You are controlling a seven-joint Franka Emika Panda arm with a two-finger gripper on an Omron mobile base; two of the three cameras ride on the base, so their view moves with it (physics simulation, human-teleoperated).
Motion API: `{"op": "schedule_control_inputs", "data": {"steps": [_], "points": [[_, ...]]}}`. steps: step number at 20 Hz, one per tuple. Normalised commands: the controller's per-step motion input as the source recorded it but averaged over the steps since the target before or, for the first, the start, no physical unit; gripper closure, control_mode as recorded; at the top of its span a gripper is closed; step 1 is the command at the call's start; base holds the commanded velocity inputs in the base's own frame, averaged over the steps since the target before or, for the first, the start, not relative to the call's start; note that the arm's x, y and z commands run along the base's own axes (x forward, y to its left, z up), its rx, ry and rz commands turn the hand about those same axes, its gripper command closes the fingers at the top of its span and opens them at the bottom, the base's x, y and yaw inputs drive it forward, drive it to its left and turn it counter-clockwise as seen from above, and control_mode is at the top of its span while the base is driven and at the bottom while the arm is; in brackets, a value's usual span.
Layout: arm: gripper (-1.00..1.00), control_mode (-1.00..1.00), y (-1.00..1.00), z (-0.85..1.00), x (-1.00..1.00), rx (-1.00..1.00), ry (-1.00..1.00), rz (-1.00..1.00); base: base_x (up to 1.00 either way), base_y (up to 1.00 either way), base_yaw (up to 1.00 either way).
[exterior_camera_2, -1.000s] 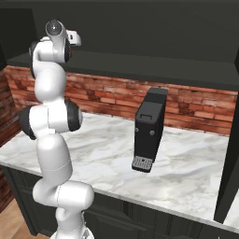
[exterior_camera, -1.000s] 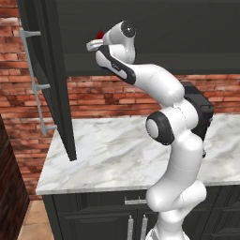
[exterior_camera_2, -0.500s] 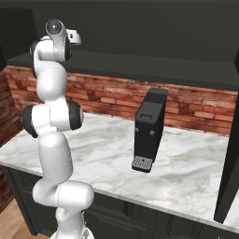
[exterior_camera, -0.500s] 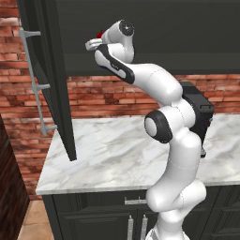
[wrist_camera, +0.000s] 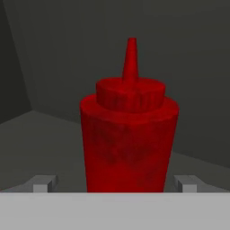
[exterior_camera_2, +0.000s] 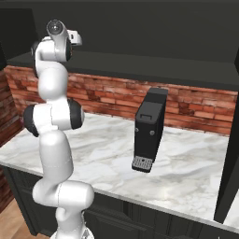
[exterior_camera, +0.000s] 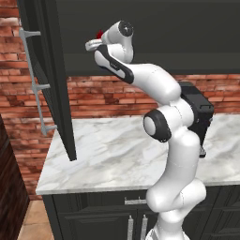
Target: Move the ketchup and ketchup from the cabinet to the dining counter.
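I'm up inside the cabinet [exterior_camera: 154, 33] now, arm stretched high, and the red ketchup bottle [wrist_camera: 129, 137] stands upright right in front of my hand on the dark shelf. My gripper [wrist_camera: 115, 183] is spread wide, one fingertip [wrist_camera: 45, 183] to each side of the bottle, and neither one touches it as far as I can tell. From the left base view I catch just a sliver of red [exterior_camera: 99, 34] peeking out beyond my wrist, so the bottle sits a little in from the shelf's front edge.

Here's what worries me. The bottle looks right of centre between my fingers, and its body is broad, nearly filling the gap, so any sideways drift as I push in could clip it with a fingertip and knock it over or shove it deeper toward the back wall. If I close too soon, I'd catch only the near curve and it could squirt out of the pinch. Too low a grip also risks scraping the shelf. And the open cabinet door [exterior_camera: 51, 75] hangs close on my left; pulling out carelessly could swing the bottle into it. The second bottle I can't make out from here.
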Motion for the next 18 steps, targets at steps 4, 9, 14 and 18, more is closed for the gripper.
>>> {"op": "schedule_control_inputs", "data": {"steps": [4, 9, 14, 18], "points": [[-1.0, -1.0, 0.0, -0.04, 0.11, 0.0, 0.0, 0.0, 0.0, 0.0, 0.0], [-1.0, -1.0, 0.0, -0.01, 0.11, 0.0, 0.0, 0.0, 0.0, 0.0, 0.0], [1.0, -1.0, 0.02, 0.0, 0.06, 0.0, 0.0, 0.0, 0.0, 0.0, 0.0], [1.0, -1.0, 0.0, 0.0, -0.01, 0.0, 0.0, 0.0, 0.0, 0.0, 0.0]]}}
